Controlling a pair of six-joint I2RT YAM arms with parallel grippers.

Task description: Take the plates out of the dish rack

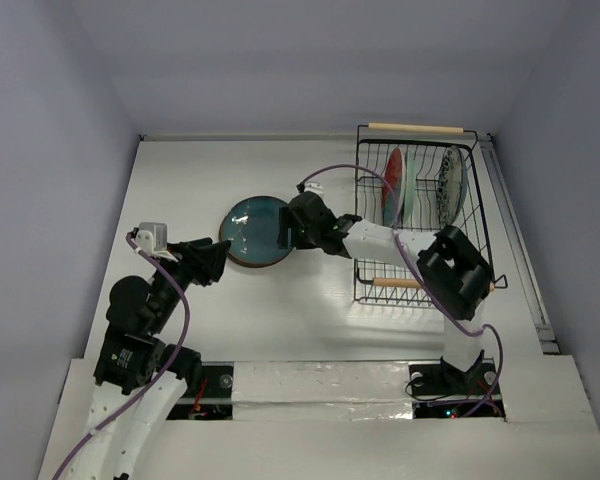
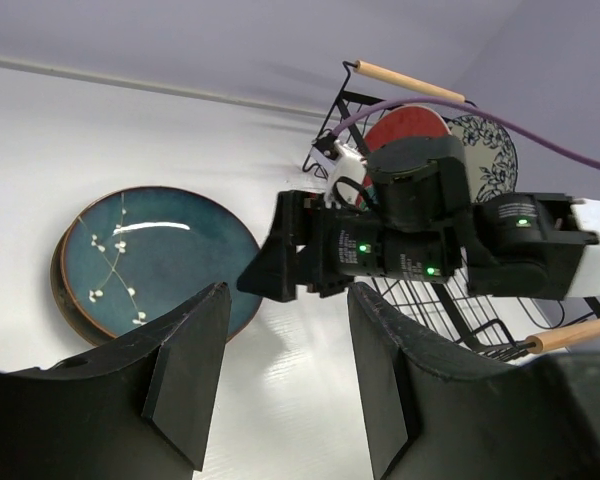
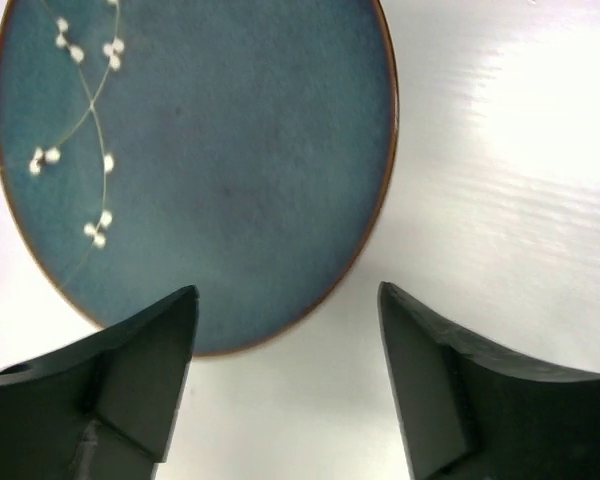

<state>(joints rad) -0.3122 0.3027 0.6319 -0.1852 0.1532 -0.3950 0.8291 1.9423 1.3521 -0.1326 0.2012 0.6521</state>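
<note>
One teal plate lies flat on the table, left of the dish rack. Three plates stand in the rack. The right gripper is over the teal plate's rim, jaws spread. The left gripper is spread and empty.

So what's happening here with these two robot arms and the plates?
The two arms are emptying a black wire dish rack of its plates. A teal plate already lies flat on the table, and the right gripper hovers open over its edge, holding nothing. The left gripper, also open and empty, hangs beside that plate. Three plates stand in the rack: a red-backed plate, a pale green plate and a white plate with dark flowers.
</note>
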